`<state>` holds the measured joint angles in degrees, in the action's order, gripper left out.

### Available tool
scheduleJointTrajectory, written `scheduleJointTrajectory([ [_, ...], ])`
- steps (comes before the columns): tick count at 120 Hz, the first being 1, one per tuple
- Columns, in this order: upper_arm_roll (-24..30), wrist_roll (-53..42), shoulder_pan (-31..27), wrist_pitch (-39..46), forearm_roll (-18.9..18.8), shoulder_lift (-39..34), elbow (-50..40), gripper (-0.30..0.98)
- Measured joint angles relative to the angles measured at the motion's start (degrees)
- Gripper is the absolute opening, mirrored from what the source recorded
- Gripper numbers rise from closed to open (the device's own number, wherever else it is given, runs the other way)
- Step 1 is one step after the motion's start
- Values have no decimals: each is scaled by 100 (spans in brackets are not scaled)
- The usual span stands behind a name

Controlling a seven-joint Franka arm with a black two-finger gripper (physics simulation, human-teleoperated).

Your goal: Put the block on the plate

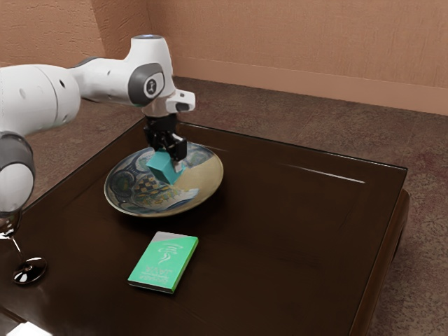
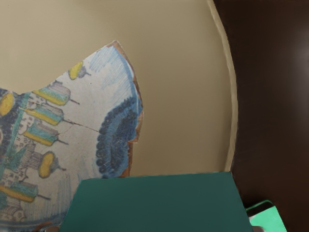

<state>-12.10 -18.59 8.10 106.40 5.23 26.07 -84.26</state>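
- black two-finger gripper (image 1: 172, 152) has the boxy teal block (image 1: 162, 166) pinched, pickup's done
- it's over the round painted ceramic plate (image 1: 204, 177), probably just lower and release left

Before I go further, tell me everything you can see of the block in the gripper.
The block is a plain, flat-faced teal solid with straight edges, its material looking smooth and matte, with no markings on the faces in view. It sits tilted between both fingers of the gripper, which is shut on it from two sides. It is over the patterned plate; whether its lowest corner touches the plate, I can't tell.
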Motion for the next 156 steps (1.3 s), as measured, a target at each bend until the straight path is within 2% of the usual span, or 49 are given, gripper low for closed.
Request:
scheduleJointTrajectory([
  [30,-11,-231,-760,-39,16,1191,1217,43],
  [50,31,-342,-866,-14,26,1651,1369,42],
  [74,63,-441,-865,-6,43,1712,1374,57],
  [98,444,-535,-836,-209,42,1078,1211,64],
  [117,624,-812,-574,-412,40,-35,330,66],
  [136,633,-1257,-275,-644,24,-916,139,68],
  [156,749,-1684,-190,-888,-340,-1445,62,68],
])
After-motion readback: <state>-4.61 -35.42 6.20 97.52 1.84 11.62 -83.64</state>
